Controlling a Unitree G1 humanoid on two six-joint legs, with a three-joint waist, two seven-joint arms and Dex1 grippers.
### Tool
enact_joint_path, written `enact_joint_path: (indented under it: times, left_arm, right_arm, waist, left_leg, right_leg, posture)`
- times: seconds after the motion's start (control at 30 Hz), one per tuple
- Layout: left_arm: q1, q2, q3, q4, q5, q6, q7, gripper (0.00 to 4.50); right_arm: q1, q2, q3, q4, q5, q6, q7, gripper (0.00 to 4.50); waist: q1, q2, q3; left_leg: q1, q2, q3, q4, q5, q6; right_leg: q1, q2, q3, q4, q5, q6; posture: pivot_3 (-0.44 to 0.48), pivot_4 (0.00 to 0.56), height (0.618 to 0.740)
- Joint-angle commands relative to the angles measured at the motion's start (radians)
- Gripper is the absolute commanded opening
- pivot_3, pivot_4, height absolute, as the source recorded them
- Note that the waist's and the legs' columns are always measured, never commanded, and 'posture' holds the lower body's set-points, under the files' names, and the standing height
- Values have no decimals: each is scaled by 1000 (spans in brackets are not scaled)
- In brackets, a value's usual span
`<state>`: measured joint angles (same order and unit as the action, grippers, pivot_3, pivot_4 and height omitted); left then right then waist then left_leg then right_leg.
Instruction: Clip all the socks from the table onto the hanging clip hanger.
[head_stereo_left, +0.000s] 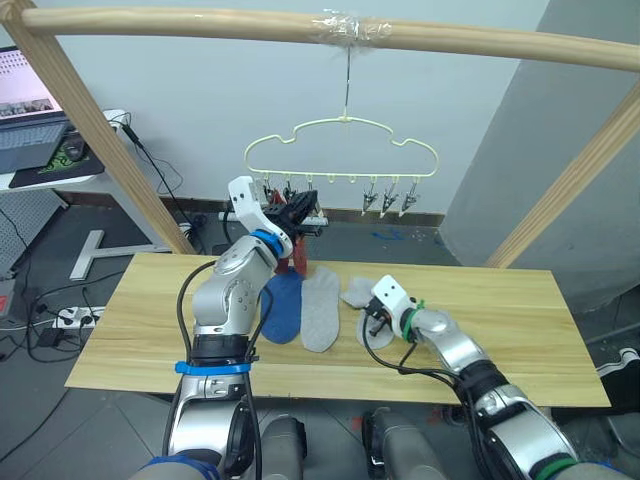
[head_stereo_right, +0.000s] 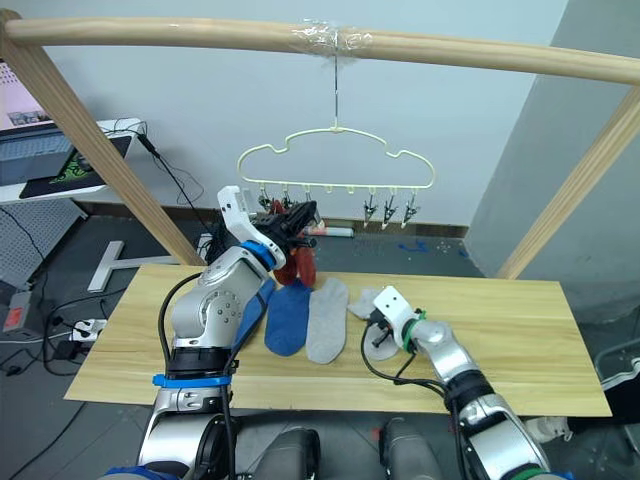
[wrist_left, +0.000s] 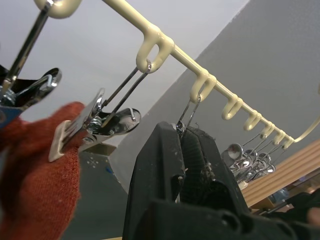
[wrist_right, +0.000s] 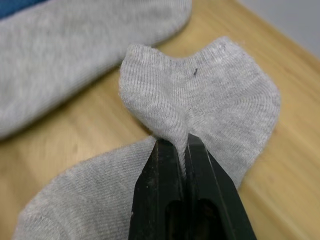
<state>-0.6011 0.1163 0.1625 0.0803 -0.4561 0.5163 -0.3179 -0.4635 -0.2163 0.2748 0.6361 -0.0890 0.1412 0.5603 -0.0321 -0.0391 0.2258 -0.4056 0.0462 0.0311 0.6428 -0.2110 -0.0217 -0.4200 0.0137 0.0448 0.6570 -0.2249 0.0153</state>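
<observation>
The pale-yellow clip hanger (head_stereo_left: 340, 150) hangs from the pole by its hook. My left gripper (head_stereo_left: 297, 212) is raised to its left clips, and its fingers (wrist_left: 165, 160) are shut around the wire of one clip (wrist_left: 189, 114). Beside them another clip (wrist_left: 95, 122) bites a rust red sock (wrist_left: 37, 170), which dangles over the table (head_stereo_left: 520, 320). A blue sock (head_stereo_left: 283, 305) and a light grey sock (head_stereo_left: 322, 308) lie flat side by side. To their right my right gripper (wrist_right: 181, 142) is shut on a raised fold of a second grey sock (wrist_right: 225, 95).
A round wooden pole frame (head_stereo_left: 200, 25) spans the table, with slanted legs at both sides. Several free clips (head_stereo_left: 388, 200) hang on the hanger's right half. A desk with a laptop (head_stereo_left: 25, 130) stands far left. Bare tabletop lies to the right.
</observation>
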Motion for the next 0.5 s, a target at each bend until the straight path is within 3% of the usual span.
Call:
enact_joint_path:
  times: [0.03,0.2,0.5]
  left_arm:
    - [1,4,4,-15,-15,13,-1,0]
    - [-13,-4,65,-2,-124,112,10,0]
    - [-58,-45,200,-1,-367,288,72,0]
  right_arm:
    - [65,-37,2,-63,-3,82,36,23]
    - [131,-170,6,-414,-63,-159,39,23]
    - [160,-195,-25,-649,-49,-338,9,23]
  waist:
    - [0,0,0]
    - [-6,2,3]
    - [-24,0,5]
  left_leg:
    - [0,0,0,-1,0,0]
    - [-3,-1,0,-2,0,0]
    - [-4,0,-1,-6,0,0]
  right_leg:
    - [0,0,0,0,0,0]
    - [-3,1,-1,-1,0,0]
    - [-5,3,-3,-4,0,0]
  posture:
    - [3,230,740]
    - [-14,234,740]
    - [-28,233,740]
